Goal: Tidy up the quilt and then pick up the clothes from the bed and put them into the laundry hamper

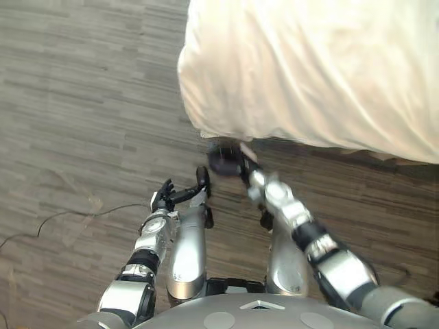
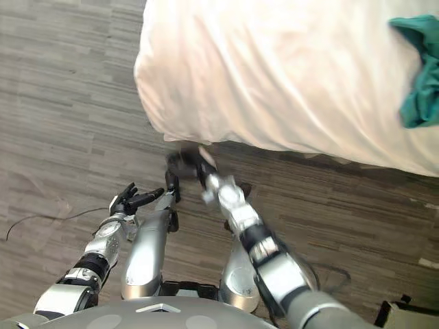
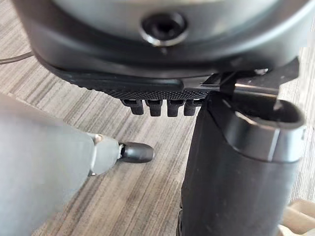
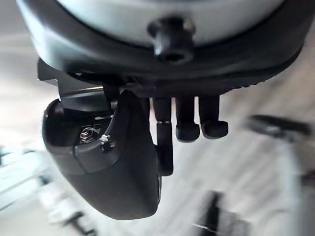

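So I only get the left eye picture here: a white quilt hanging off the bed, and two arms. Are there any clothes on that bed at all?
Observer: Yes. The right eye view shows a teal garment lying on the quilt, off towards the robot's right.
Operator: And the right hand up by the quilt's edge, is it gripping anything?
Observer: No. In its own wrist view the right hand has its fingers hanging loose, with nothing between them and the thumb.
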